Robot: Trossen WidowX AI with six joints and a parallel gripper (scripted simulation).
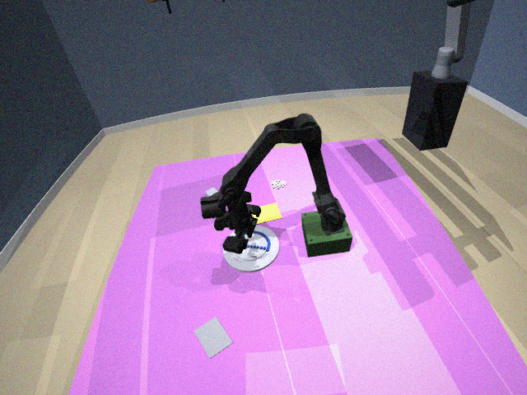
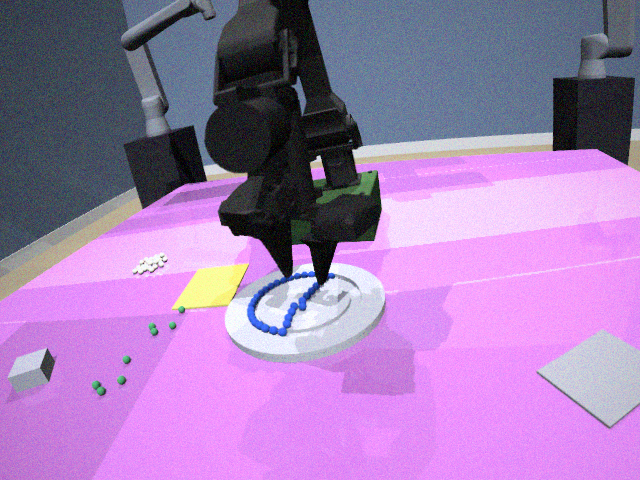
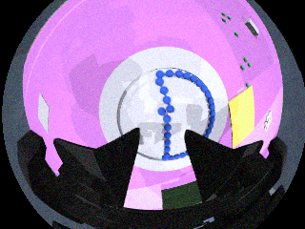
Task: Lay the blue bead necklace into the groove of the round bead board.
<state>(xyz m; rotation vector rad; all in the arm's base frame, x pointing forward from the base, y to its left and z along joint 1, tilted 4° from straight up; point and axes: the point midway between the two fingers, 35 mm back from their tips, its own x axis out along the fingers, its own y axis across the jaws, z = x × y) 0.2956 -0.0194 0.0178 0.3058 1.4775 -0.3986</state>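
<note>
The round bead board [image 1: 251, 267] [image 2: 368, 316] [image 3: 111, 111] is a pale disc with a ring groove. The blue bead necklace [image 1: 268, 242] [image 2: 251, 310] [image 3: 205, 89] lies on it in a D shape. Its curved part follows the groove on the yellow card's side. Its other part runs nearly straight across the middle, with a small kink, and the groove on the far half is bare. My gripper [image 2: 305, 279] [image 3: 162, 133] is partly open, with fingertips apart low over the board's base side, near the strand. No beads are seen pinched; the exact tip height is unclear.
A yellow card [image 1: 270, 212] [image 2: 211, 286] [image 3: 243, 116] lies beside the board. A grey square [image 1: 213, 337] [image 2: 602, 377] [image 3: 43, 112] lies on the opposite side. A grey block [image 2: 29, 370], loose green beads [image 2: 126, 359] and white beads [image 1: 278, 183] [image 2: 150, 264] lie beyond the card. The arm stands on a green base [image 1: 328, 246].
</note>
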